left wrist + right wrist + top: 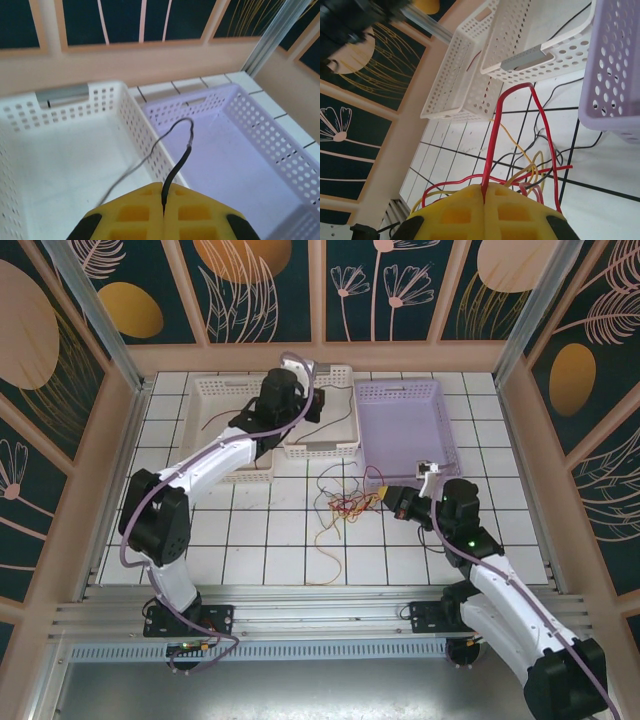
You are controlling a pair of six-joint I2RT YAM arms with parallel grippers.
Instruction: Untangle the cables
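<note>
The cables lie as a loose tangle (345, 505) of red, yellow and black wires on the white tiles between the arms. My left gripper (312, 405) hovers over the middle white basket (322, 448), shut on a black cable (179, 160) that comes out of its yellow fingertips (145, 197), loops and trails back down. My right gripper (385, 497) sits at the tangle's right side, shut on a red cable (492, 145) that rises from its closed tips and arches over. Yellow (530, 170) and black (555, 160) wires cross just beyond it.
A second white basket (215, 390) stands at the back left and a purple basket (440, 430) at the back right, touching the middle one. Wooden frame walls close in the tiled table. In the left wrist view the white basket wall (135, 130) borders the purple basket (280, 145).
</note>
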